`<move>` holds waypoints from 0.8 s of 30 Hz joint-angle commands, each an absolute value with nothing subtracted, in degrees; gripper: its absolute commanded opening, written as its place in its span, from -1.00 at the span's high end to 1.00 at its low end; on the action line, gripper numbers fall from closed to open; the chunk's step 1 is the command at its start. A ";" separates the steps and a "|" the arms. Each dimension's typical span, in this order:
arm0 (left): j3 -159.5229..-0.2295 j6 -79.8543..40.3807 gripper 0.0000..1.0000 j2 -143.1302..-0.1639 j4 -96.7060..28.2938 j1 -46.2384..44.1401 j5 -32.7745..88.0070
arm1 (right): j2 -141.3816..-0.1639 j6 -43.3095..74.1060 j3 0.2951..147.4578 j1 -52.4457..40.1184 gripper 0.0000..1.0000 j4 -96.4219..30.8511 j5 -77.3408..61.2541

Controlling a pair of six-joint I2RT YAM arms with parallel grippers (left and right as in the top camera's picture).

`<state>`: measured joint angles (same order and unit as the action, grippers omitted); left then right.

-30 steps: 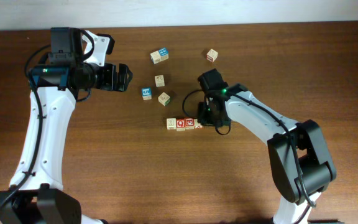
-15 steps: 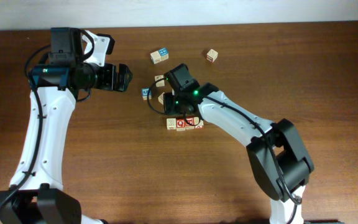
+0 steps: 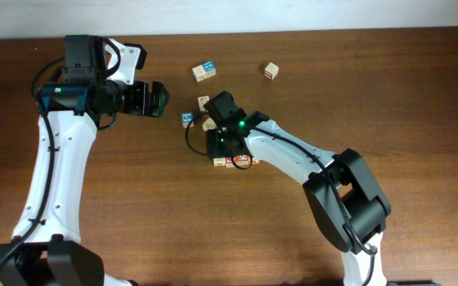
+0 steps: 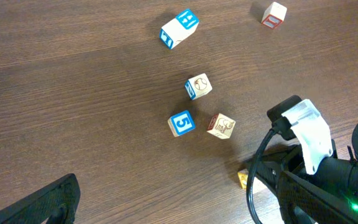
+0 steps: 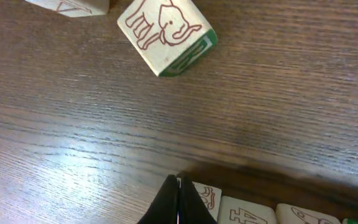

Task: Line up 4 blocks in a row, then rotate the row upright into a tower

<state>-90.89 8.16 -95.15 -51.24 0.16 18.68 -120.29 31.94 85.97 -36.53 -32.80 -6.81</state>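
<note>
The four blocks lie in a short row (image 3: 237, 162) on the table, partly under my right arm. Three pale tops with red drawings (image 5: 247, 214) show along the bottom of the right wrist view. My right gripper (image 5: 179, 186) is shut with nothing in it, its tips at the row's left end, beside the leftmost block (image 5: 207, 198). My left gripper (image 3: 159, 99) hangs open and empty at the upper left, well away from the row. Both of its fingers (image 4: 51, 199) show in the left wrist view, along with a yellowish corner of the row (image 4: 244, 179).
Loose cubes lie behind the row: an elephant cube (image 5: 166, 34), a blue "5" cube (image 3: 187, 118), a cube with a blue side (image 4: 198, 86), a blue-topped cube (image 3: 204, 71) and a red-marked cube (image 3: 270, 71). My right arm (image 3: 293, 151) stretches across the table's middle.
My right arm swung left, from the row's right end to its left end, and its jaws closed. The left arm has not moved.
</note>
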 commanded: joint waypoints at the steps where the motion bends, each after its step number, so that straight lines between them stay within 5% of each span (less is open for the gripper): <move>1: -91.72 9.10 -0.98 -94.94 -51.31 0.16 19.27 | -121.16 32.42 86.43 -37.23 0.92 -33.56 -7.31; 8: -91.72 9.10 -0.99 -94.94 -51.31 0.16 19.29 | -120.01 29.74 88.33 -34.76 0.91 -33.87 -6.92; 15: -91.72 9.10 -0.98 -94.94 -51.31 0.16 19.29 | -115.87 28.75 88.95 -25.74 0.89 -48.88 -6.76; 24: -91.72 9.10 -0.99 -94.94 -51.31 0.14 19.29 | -115.90 26.35 82.91 -26.02 0.89 -42.39 -3.03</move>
